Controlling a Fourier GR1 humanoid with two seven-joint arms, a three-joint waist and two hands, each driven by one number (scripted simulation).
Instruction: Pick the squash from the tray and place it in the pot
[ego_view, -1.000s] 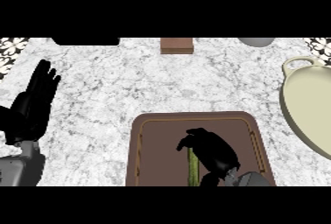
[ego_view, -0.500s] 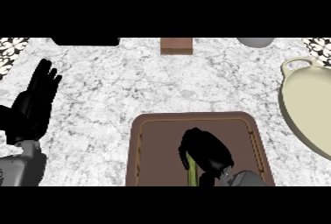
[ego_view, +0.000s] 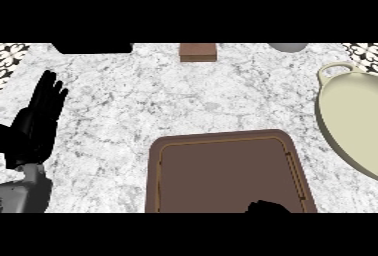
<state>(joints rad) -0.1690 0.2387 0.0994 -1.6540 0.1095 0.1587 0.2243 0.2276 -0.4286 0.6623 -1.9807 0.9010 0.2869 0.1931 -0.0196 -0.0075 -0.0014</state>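
Observation:
The brown tray (ego_view: 221, 170) lies on the marble counter at the lower middle, and its visible surface is bare. No squash shows in the head view. Only a small black tip of my right hand (ego_view: 266, 207) shows at the tray's near edge, at the bottom of the view. The cream pot (ego_view: 347, 125) with a loop handle stands at the right edge, cut off by the frame. My left hand (ego_view: 35, 125) rests open at the far left, fingers pointing up, away from the tray.
A small brown block (ego_view: 198, 52) sits at the counter's far edge, with a dark object (ego_view: 92, 48) to its left and a grey round object (ego_view: 288, 47) to its right. Bare marble lies between tray and pot.
My right hand, which was curled over the green squash on the tray, has drawn back toward the view's lower edge. The squash is no longer seen. The left hand stays put.

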